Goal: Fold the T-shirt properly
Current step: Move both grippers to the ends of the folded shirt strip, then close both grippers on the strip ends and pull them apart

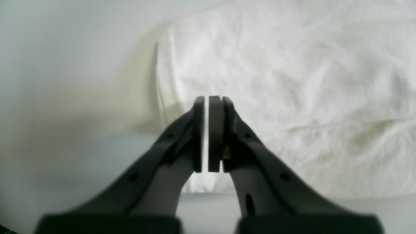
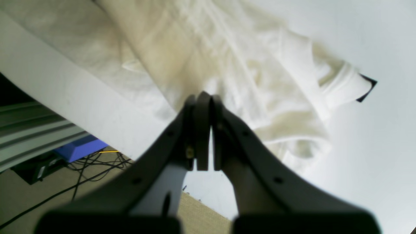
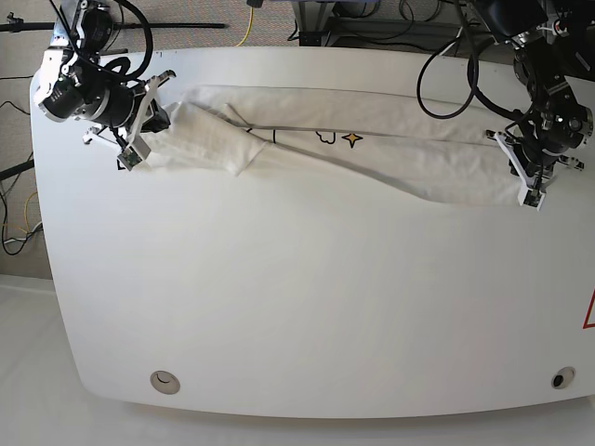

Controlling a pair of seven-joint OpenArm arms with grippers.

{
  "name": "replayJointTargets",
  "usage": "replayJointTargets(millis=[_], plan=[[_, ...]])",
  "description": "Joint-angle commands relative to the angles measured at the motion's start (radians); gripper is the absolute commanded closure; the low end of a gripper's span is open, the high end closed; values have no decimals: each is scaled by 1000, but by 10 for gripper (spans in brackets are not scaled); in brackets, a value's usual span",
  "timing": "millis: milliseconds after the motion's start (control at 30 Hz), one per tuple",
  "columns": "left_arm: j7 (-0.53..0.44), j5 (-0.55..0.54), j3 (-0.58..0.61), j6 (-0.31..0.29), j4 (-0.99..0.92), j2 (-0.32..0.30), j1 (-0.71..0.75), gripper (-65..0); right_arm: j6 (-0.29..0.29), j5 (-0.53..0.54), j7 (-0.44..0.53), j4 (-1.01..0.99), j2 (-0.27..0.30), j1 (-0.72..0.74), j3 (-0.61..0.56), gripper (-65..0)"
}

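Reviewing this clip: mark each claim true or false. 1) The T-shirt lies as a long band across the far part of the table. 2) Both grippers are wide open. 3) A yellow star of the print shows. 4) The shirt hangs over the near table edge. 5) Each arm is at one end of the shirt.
1) True: the T-shirt stretches across the far part of the table.
2) False: the left gripper and the right gripper both have their jaws nearly shut.
3) True: the yellow star shows.
4) False: the shirt lies wholly on the table, far from the near edge.
5) True.
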Motion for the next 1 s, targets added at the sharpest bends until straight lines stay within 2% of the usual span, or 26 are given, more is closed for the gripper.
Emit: replayJointTargets(millis=[0, 267, 433, 700, 967], plan=[[-20, -4, -4, 2, -18, 3, -12, 0, -1, -39, 12, 12, -1, 6, -1, 0], [-21, -4, -7, 2, -131, 1, -13, 0, -1, -223, 49, 9, -40, 25, -113, 0], [-23, -6, -7, 2, -136, 1, -16, 0, -1, -301, 81, 5, -54, 23, -181, 0], [-98, -4, -4, 2, -146, 0, -18, 0, -1, -405, 95, -12, -93, 33, -204, 0], [-99, -4, -2, 2, -146, 1, -19, 0, -1, -471, 107, -83, -103, 68, -204, 0]])
